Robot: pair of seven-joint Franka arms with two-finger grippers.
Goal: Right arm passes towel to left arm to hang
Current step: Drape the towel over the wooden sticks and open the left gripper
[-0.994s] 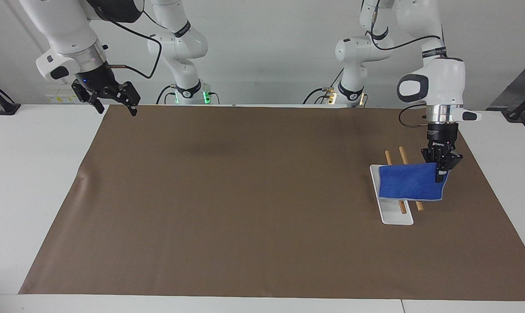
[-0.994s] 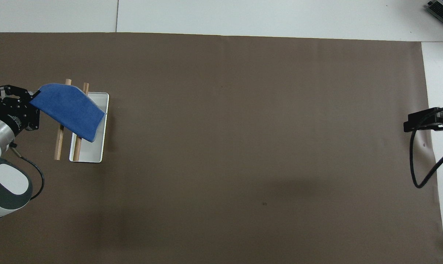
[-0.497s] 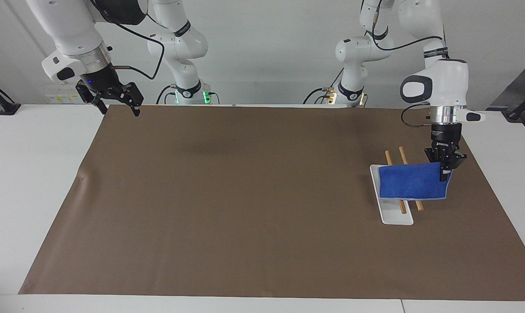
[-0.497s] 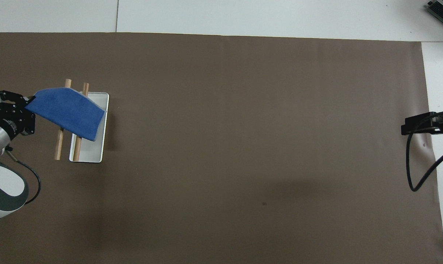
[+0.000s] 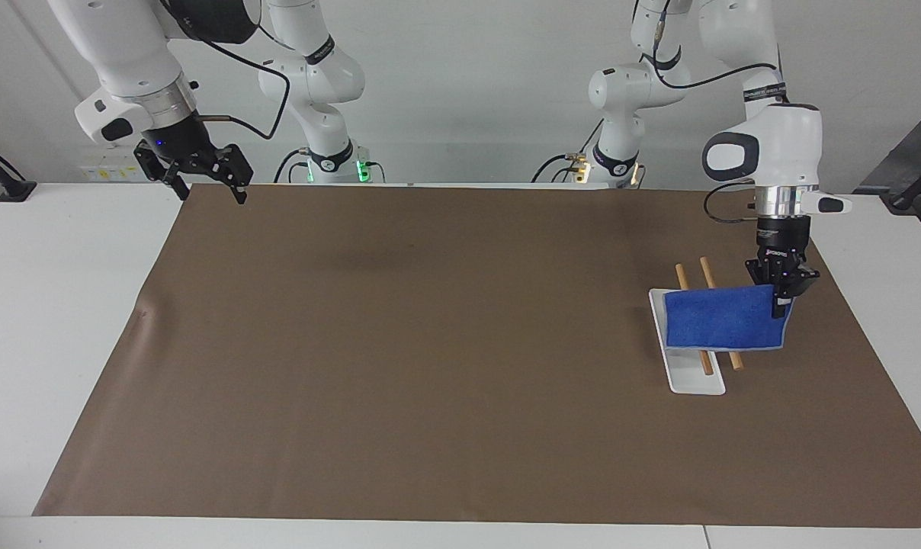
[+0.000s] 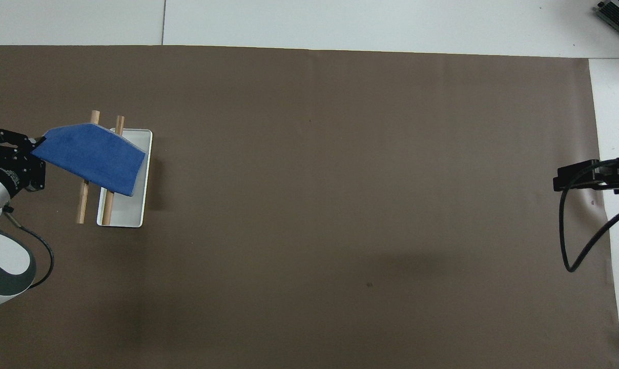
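Observation:
The blue towel (image 5: pixel 723 318) (image 6: pixel 91 156) hangs spread across two wooden rods (image 5: pixel 707 269) (image 6: pixel 82 205) of a rack with a white tray base (image 5: pixel 695 379) (image 6: pixel 130 212), near the left arm's end of the table. My left gripper (image 5: pixel 781 300) (image 6: pixel 39 142) is shut on the towel's upper corner, on the side of the rods away from the tray. Over the middle of the mat's edge at the right arm's end, my right gripper (image 5: pixel 209 194) (image 6: pixel 571 177) hangs open and holds nothing, waiting.
A large brown mat (image 5: pixel 430 343) (image 6: pixel 340 205) covers most of the white table (image 5: pixel 56 305). The two arm bases (image 5: pixel 331 164) stand at the robots' edge. Apart from the rack, nothing stands on the mat.
My left gripper has drawn the towel's corner a little toward the left arm's end of the table. The right gripper has barely moved.

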